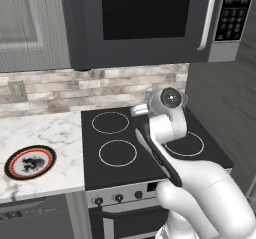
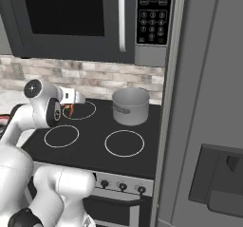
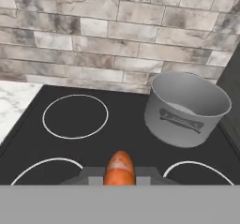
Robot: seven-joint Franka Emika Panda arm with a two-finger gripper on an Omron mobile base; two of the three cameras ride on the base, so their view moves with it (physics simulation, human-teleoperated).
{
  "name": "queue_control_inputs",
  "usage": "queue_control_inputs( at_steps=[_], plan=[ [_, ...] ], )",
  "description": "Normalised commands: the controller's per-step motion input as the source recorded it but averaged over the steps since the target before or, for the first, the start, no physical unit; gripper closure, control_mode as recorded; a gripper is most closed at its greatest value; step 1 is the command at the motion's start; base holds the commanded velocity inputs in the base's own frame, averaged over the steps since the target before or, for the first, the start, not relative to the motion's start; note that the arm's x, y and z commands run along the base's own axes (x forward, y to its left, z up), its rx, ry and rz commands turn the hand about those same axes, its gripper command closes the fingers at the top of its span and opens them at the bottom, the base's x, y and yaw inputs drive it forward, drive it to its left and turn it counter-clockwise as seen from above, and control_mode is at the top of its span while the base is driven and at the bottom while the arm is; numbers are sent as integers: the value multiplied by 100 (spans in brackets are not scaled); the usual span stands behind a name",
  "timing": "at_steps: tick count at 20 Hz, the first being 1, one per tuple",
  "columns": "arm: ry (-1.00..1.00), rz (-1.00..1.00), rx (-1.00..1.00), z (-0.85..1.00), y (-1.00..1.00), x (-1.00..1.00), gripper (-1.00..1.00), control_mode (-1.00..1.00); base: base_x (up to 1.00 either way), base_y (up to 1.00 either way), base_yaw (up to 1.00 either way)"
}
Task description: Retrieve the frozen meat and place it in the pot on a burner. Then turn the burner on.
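Above the stove, meat in the pincer

At bottom centre of the hand view the pincer (image 3: 120, 180) is clenched on the frozen meat (image 3: 119, 168); the pot (image 3: 185, 108), right of centre, sits on the cooktop (image 3: 126, 124) near the brick wall (image 3: 117, 35).

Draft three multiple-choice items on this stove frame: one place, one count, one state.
1. Where does the pot stand?
A. Rear right burner
B. Front left burner
C. Marble counter

2. How many burner rings show in the right base view with no cookware on them?
A. One
B. Three
C. Five

3. What is the end effector doing?
A. Hanging open with nothing in it
B. Holding the frozen meat above the stovetop
C. Gripping the pot handle

Key: 1 A, the pot sits at the back right by the brick wall. 2 B, three white rings lie bare. 3 B, the orange lump sits between the fingertips in the hand view.
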Motion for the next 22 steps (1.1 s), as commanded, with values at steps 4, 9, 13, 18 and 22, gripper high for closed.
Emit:
queue_control_inputs(
  at_steps=[4,9,13,18,22],
  plan=[
    [8,-16,-3,6,-35,0,100,-100,0,0,0],
    [8,-5,7,0,-57,5,100,-100,0,0,0],
    [0,1,8,0,-66,17,100,-100,0,0,0],
    [0,0,1,-2,-48,7,100,-100,0,0,0],
    [1,0,0,-5,-40,24,100,-100,0,0,0]
  ],
)
